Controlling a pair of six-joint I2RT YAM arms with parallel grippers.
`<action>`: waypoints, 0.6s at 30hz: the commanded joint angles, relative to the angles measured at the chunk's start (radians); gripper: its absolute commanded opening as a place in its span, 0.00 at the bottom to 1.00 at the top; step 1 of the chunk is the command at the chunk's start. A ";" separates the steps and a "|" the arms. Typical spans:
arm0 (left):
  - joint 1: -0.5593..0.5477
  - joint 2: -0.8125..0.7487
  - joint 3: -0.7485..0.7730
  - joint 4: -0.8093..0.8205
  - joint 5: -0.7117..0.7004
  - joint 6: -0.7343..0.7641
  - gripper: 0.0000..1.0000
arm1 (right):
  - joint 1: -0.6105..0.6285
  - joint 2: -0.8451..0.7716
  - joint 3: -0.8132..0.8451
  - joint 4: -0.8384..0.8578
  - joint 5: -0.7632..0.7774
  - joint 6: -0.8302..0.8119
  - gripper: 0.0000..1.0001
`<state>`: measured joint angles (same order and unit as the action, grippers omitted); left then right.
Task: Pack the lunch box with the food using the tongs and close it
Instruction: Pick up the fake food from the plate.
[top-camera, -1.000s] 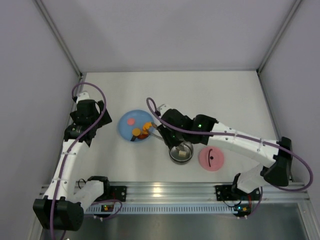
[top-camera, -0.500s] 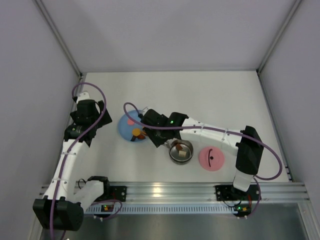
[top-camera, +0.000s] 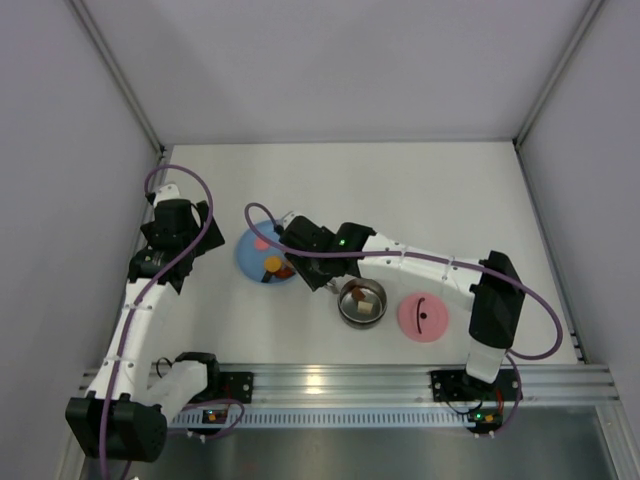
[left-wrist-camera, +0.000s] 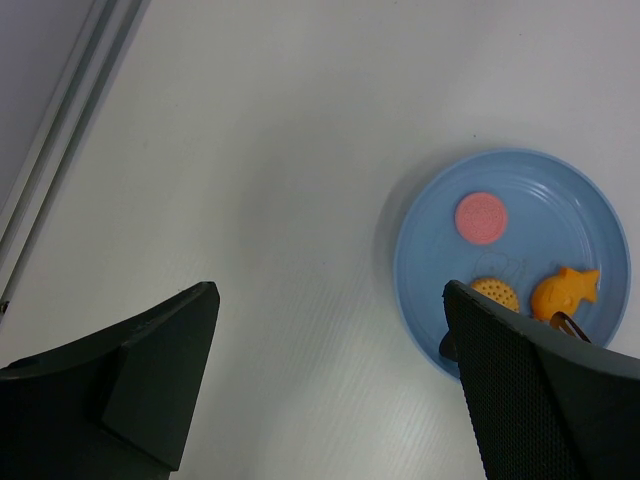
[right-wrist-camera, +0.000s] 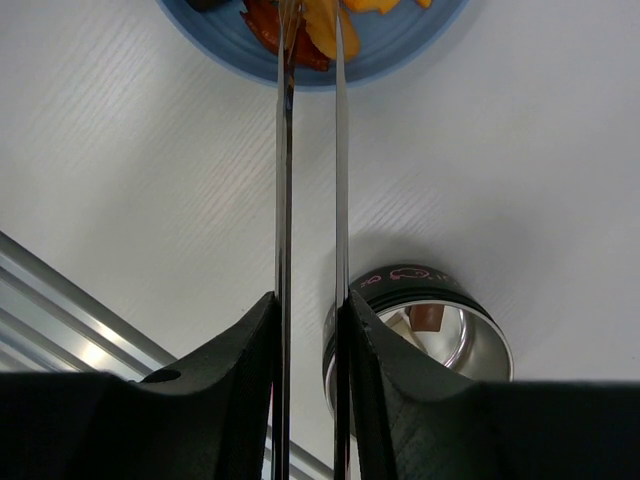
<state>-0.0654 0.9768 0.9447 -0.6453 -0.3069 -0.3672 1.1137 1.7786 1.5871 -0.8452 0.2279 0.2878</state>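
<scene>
Lunch box (top-camera: 362, 303) on white walled table (top-camera: 420, 190)

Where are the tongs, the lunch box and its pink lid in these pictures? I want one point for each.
tongs (right-wrist-camera: 283, 200), right wrist view, on one slim metal arm, mid-length.
lunch box (right-wrist-camera: 475, 345), right wrist view, on the shiny inner wall.
pink lid (top-camera: 432, 320), top external view, on the flat pink face.

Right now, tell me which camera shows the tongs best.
The right wrist view: both slim arms of the tongs run from the right gripper up to the food on the blue plate. In the top external view the right arm hides them. The left wrist view shows at most a dark sliver.
</scene>
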 joint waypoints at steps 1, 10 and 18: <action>-0.002 -0.013 0.028 0.035 0.003 0.007 0.99 | -0.011 -0.001 0.045 0.031 0.031 -0.016 0.30; -0.002 -0.015 0.029 0.033 0.000 0.008 0.99 | -0.014 -0.011 0.044 0.024 0.037 -0.019 0.27; -0.002 -0.015 0.029 0.033 0.000 0.008 0.99 | -0.022 -0.030 0.065 0.018 0.047 -0.024 0.24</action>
<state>-0.0662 0.9768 0.9447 -0.6449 -0.3069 -0.3676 1.1088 1.7782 1.5894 -0.8482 0.2417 0.2794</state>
